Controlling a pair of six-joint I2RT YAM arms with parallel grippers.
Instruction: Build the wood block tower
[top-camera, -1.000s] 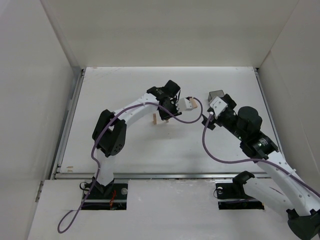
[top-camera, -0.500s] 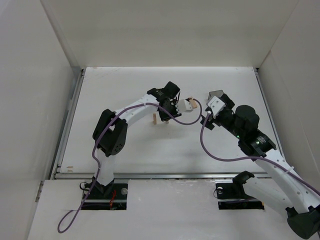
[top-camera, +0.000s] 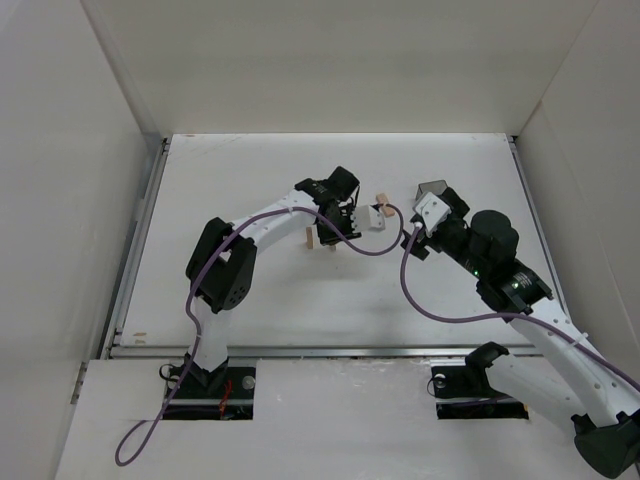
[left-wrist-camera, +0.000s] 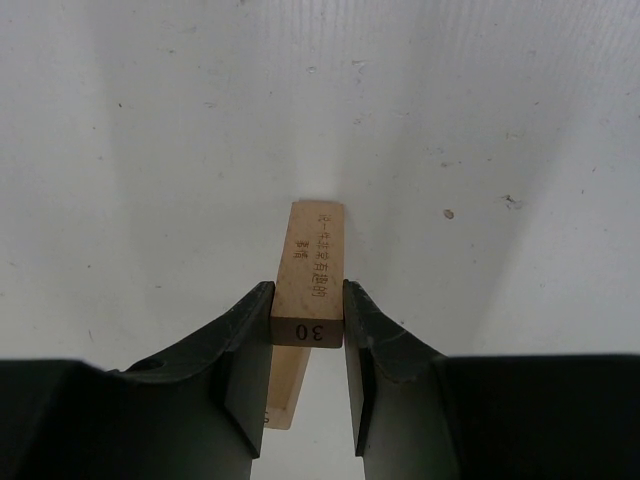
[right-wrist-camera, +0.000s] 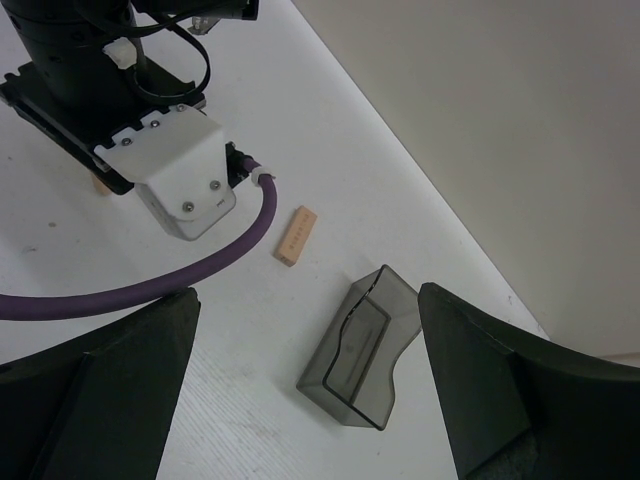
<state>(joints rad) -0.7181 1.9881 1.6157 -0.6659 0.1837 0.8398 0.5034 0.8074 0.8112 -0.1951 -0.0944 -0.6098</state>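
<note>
Left end effector (left-wrist-camera: 308, 325), clenched on a wood block (left-wrist-camera: 313, 262) stamped 30, has lowered slightly, near the upright block (top-camera: 310, 237) at centre. Placement looks close. Right end effector (right-wrist-camera: 305, 400) hangs spread, idle.

Probably a robotics lab, bare white enclosure walls (top-camera: 330, 60), white table (top-camera: 240, 180), trailing purple cable (right-wrist-camera: 100, 298)

Light-tan block (left-wrist-camera: 311, 265), printed "30"; dark grey translucent container (right-wrist-camera: 365, 345); purple cable (right-wrist-camera: 200, 266).
</note>
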